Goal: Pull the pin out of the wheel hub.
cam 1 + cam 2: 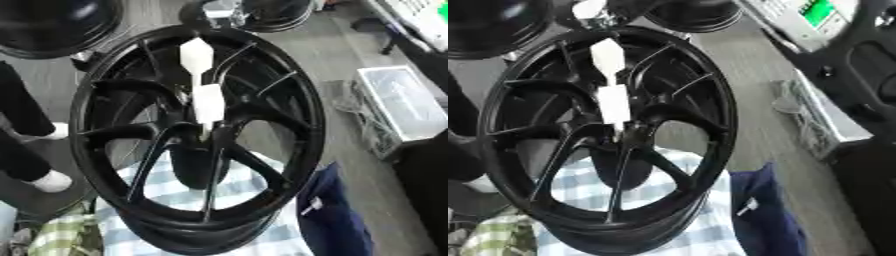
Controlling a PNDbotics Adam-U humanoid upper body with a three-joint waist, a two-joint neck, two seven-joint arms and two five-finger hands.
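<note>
A large black wheel hub [197, 135] with many spokes stands tilted and fills the middle of both eye views. Two white pins stick out of holes around its centre. Each pin has a blocky white head on a thin stem, and its outer end [196, 54] points up and away from the centre. Neither of my hands shows in either view, and nothing touches the pins.
The hub rests on a blue-and-white checked cloth [245, 197]. A dark blue cloth [328, 215] lies at its right, a green checked cloth [61, 240] at lower left. Other black rims sit at top left [52, 20] and top [267, 15]. A white tray [402, 100] stands at right.
</note>
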